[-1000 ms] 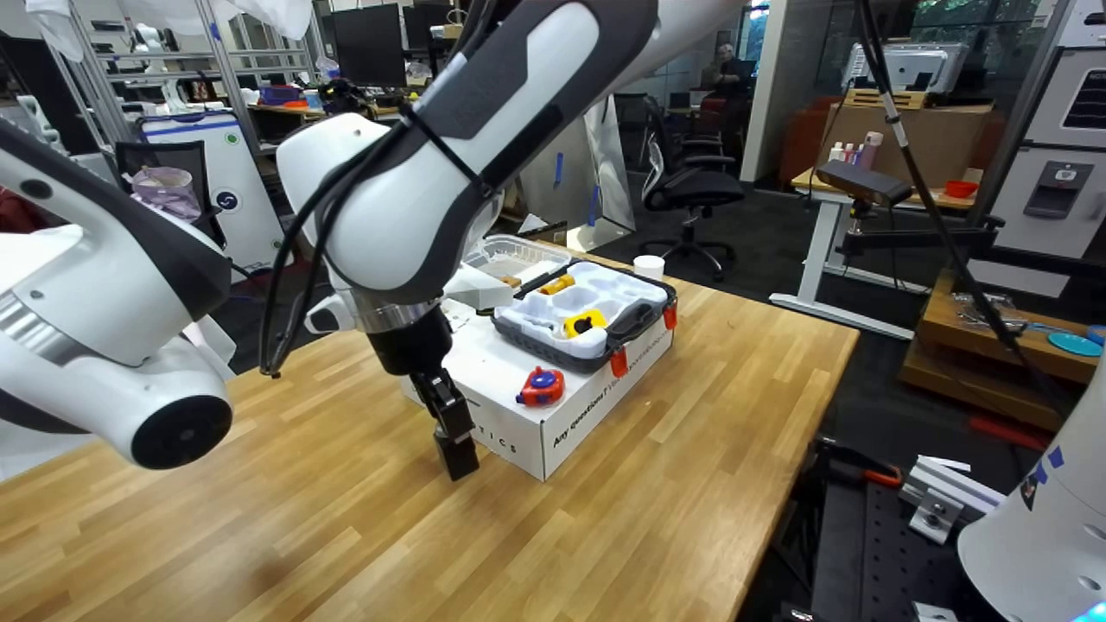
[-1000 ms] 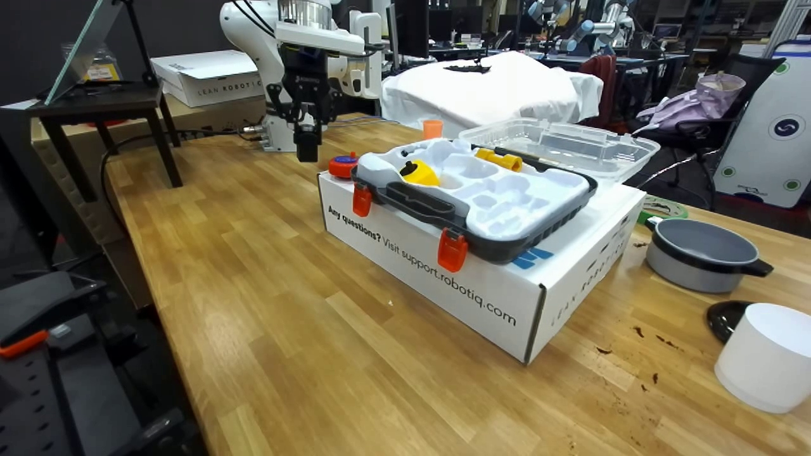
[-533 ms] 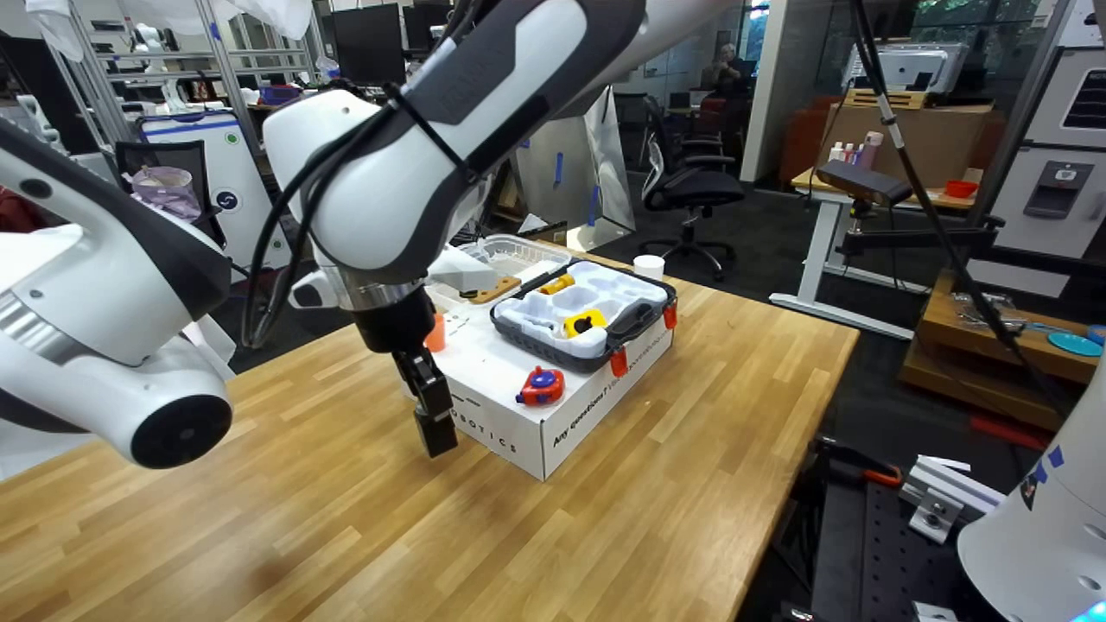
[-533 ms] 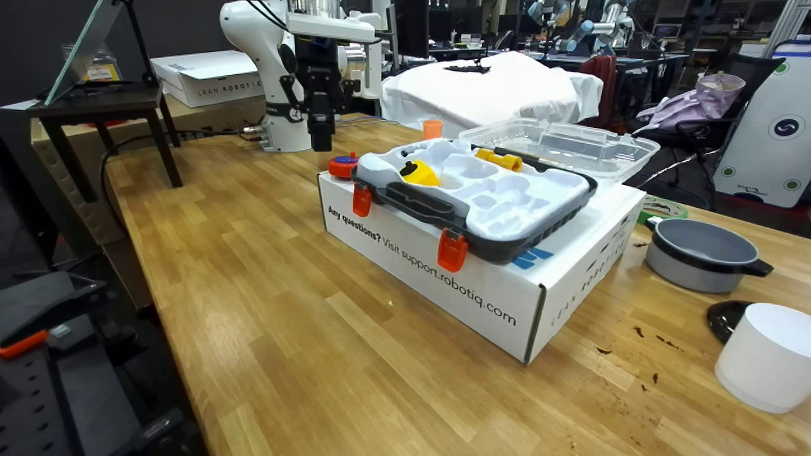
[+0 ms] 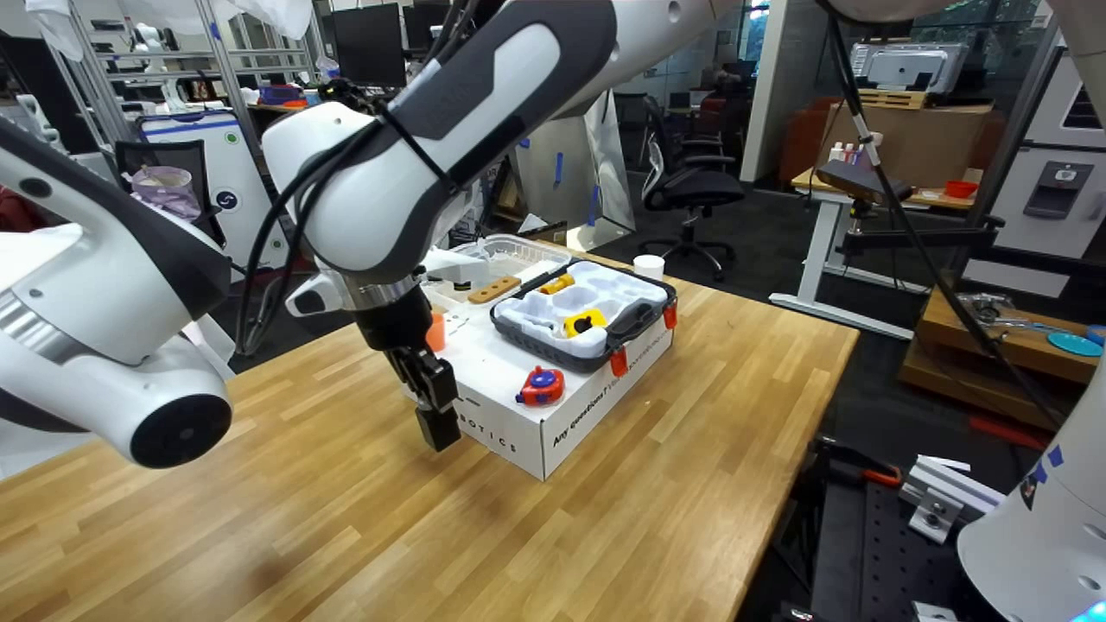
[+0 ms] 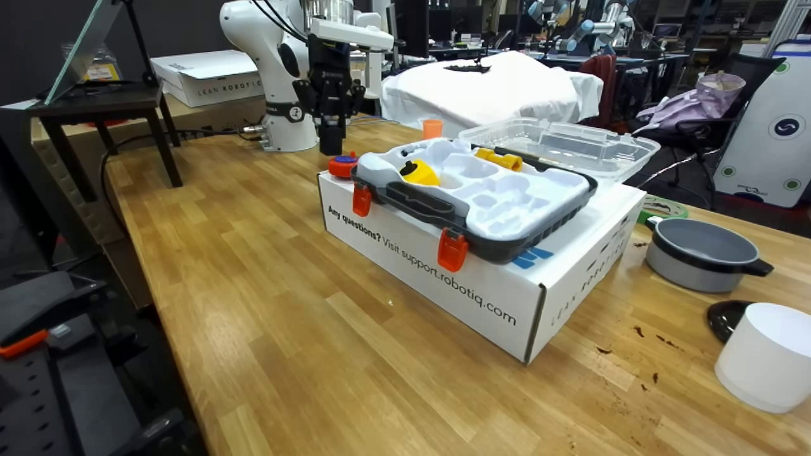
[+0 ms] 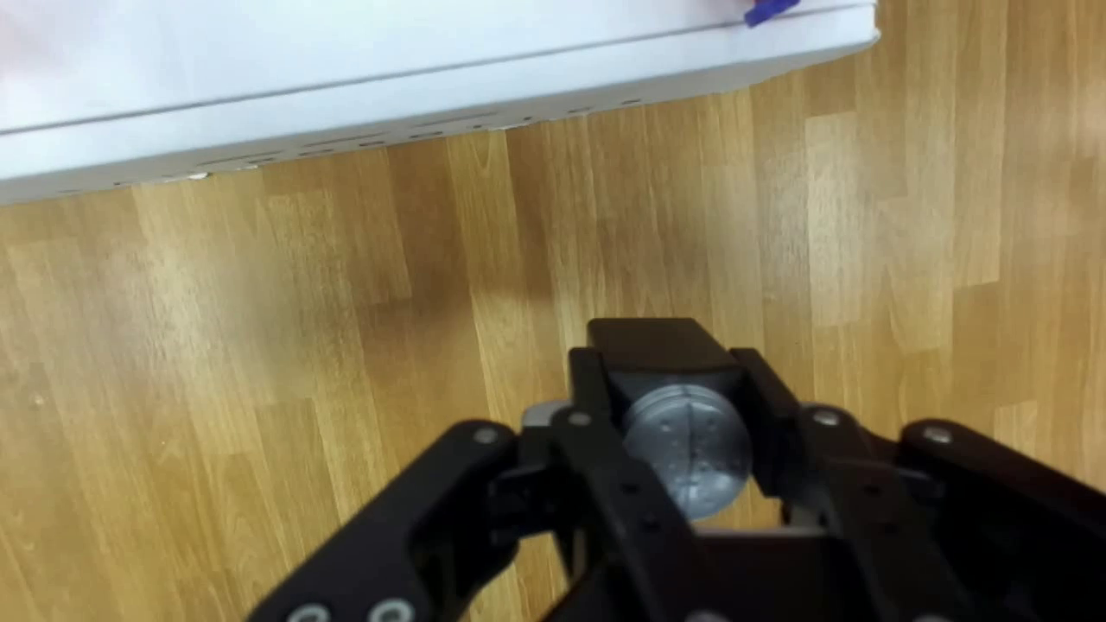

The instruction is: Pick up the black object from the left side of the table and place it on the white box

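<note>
The table (image 5: pixel 657 527) had one long edge beside a dark stand (image 5: pixel 851 540); this edge met the end edge at a corner, upper right in an exterior view. The white box (image 6: pixel 405 253) lay in from that long edge, with one lettered end turned away from the end edge. The open case (image 6: pixel 557 196) covered much of the box's top, handle toward the stand-side edge. The gripper (image 7: pixel 672 371) hung just beside that lettered end, well apart from the stand-side edge; its fingers were partly closed, parted only by what they gripped. The red-and-blue toy (image 5: pixel 542 387) sat on the box near its corner closest to both gripper and stand-side edge. The black block (image 7: pixel 665 345) was pinched between the fingers, apparently above the table and not yet over the box; whether its underside cleared the box's top could not be told.

The step in hand was judged to be the carry to the box. Done well, it called for a lift first, then a level pass toward the end edge; a descent onto the white strip between lettered end and case; and release only once the block bore flat. A drift toward the stand-side edge risked striking the toy.
</note>
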